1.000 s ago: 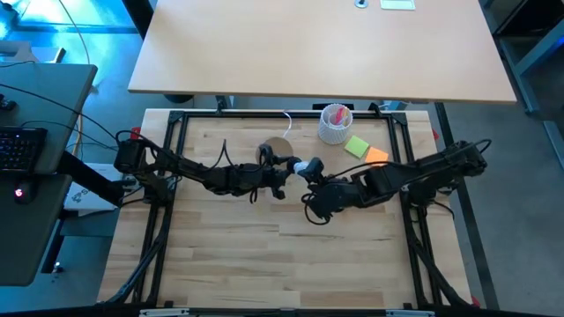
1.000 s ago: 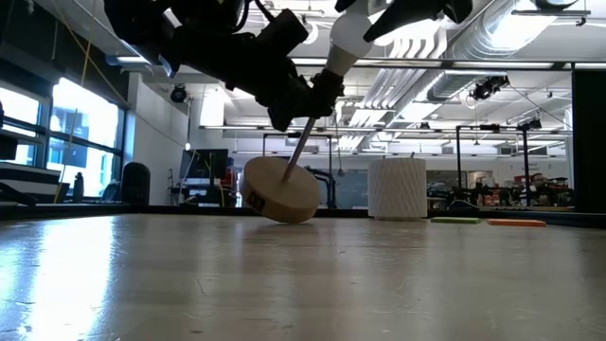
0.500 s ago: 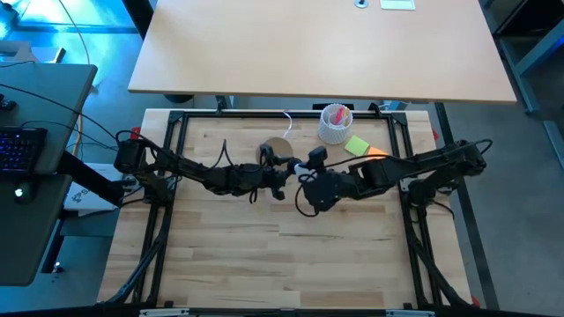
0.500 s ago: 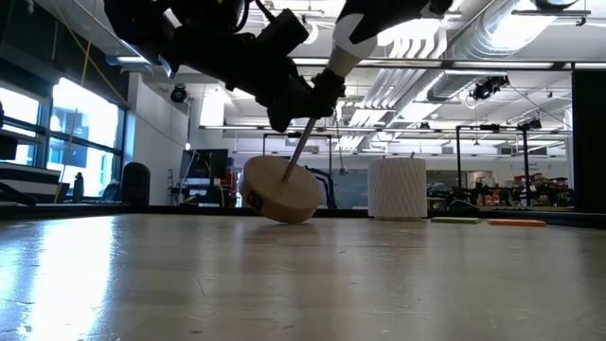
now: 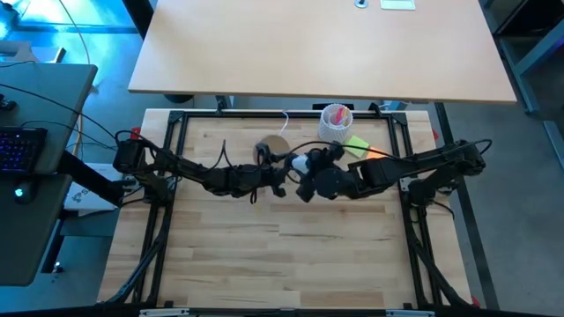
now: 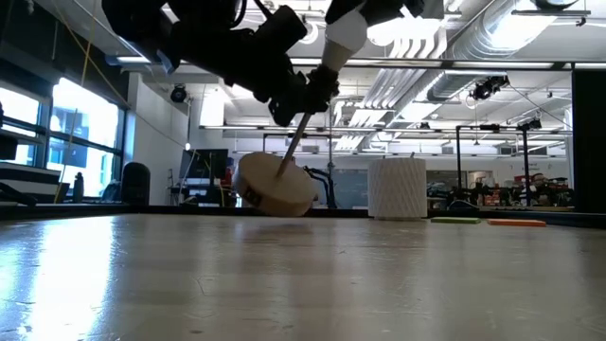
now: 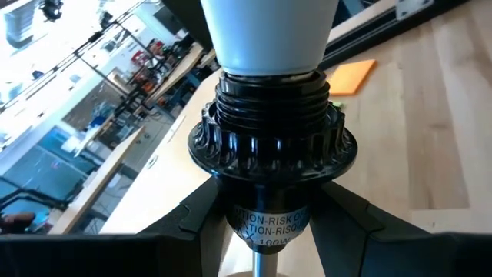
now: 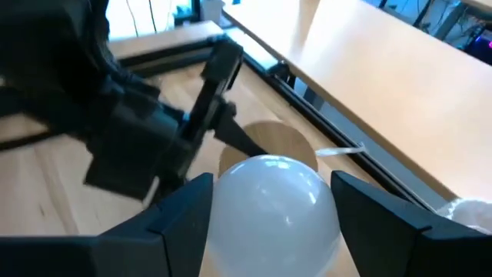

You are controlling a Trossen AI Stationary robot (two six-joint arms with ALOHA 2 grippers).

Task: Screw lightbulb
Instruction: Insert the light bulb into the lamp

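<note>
The right gripper (image 5: 310, 167) sits just past the middle of the table in the high view, its fingers either side of the white lightbulb (image 5: 300, 164), nose to nose with the left gripper (image 5: 278, 173), which comes in from the other side; behind them are the wooden disc (image 5: 275, 145), a white perforated cup (image 5: 335, 124) and green and orange pads. In the low view the disc stand (image 6: 276, 184) hangs tilted just above the table (image 6: 303, 275), its thin rod running up into the dark left gripper (image 6: 294, 80), with the bulb's pale neck (image 6: 346, 30) above it. The left wrist view shows that gripper's two fingers clamped on the ribbed black socket (image 7: 273, 127), the bulb's white neck (image 7: 269, 35) already seated in its mouth. The right wrist view shows the bulb's dome (image 8: 269, 204) between the two dark fingers (image 8: 181, 211), which look close to it or just touching; whether they are gripping firmly I cannot tell. To do this turn well, I judge the right fingers should seat evenly on the dome before twisting, keeping the bulb's axis in line with the socket, while the left holds the socket steady so the tilted stand does not swing. Dark lettering on the socket reads "CAUTION-RISK OF" with "ATTENTION-RISQUE" beneath, only partly legible.
</note>
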